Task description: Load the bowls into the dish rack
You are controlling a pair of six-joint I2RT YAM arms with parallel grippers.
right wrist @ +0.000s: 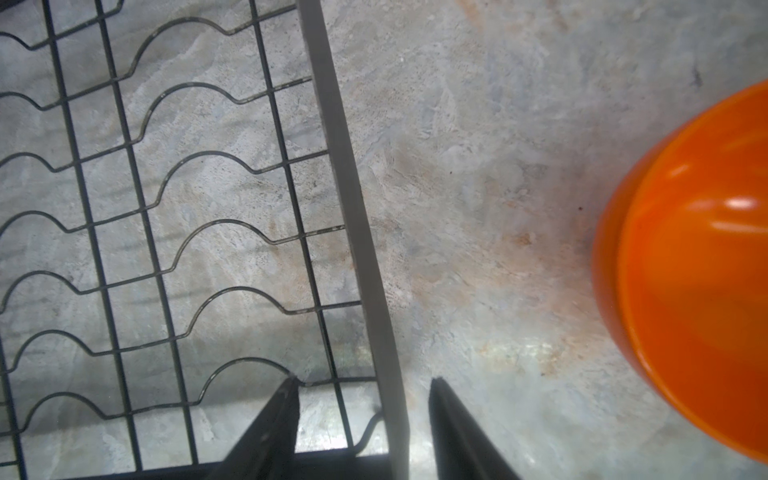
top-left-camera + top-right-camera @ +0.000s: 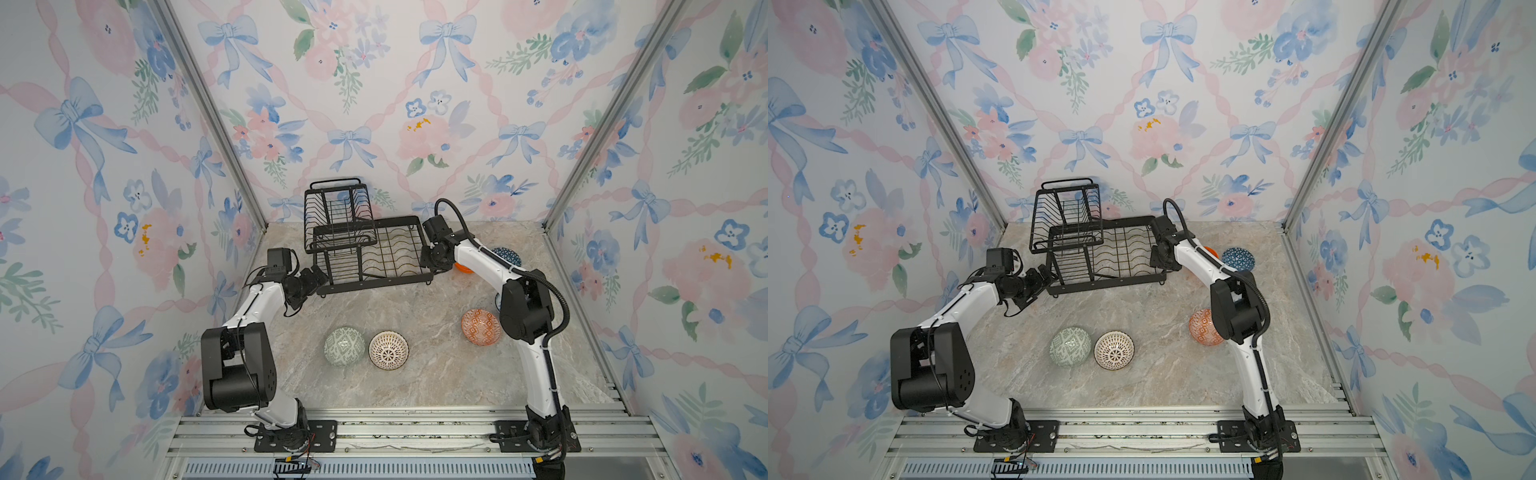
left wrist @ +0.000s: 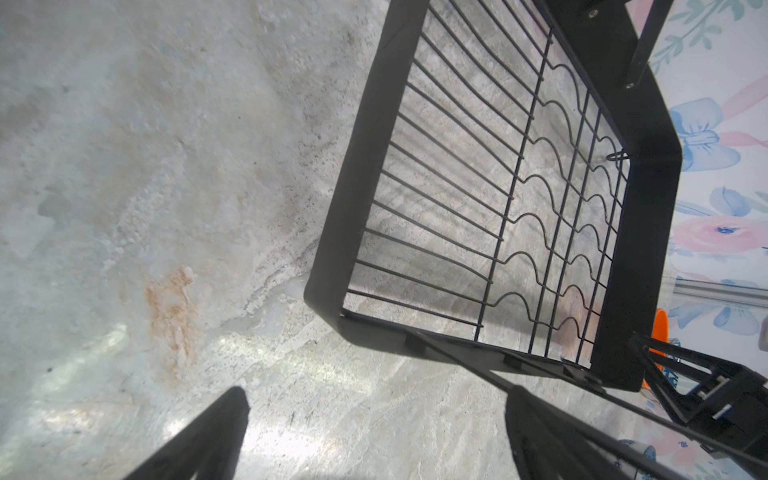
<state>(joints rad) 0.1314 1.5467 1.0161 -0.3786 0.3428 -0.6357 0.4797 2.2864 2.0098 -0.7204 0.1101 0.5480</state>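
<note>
I have the left gripper (image 3: 376,395) spread wide at the front left corner of the dish rack (image 2: 374,284), with only bare table (image 2: 415,386) between its fingers. My right gripper (image 1: 363,380) is at the rack's right end. Its jaws are partly parted and straddle the side rim of the lower tray, one finger inside over the wavy wires and one outside. I see a gap on each side of the rim, so nothing is clamped. The rack stands toward the back of the table. Every bowl I can make out sits on the table. The plain orange bowl (image 1: 685,270) is just beside the rack's right end, with the blue geometric bowl (image 2: 506,257) beyond it. The orange-and-white patterned bowl (image 2: 480,327) is by the right arm's elbow. The grey-green patterned bowl (image 2: 344,346) and the white bowl with brown lattice (image 2: 388,350) lie just beside each other near the front.
</note>
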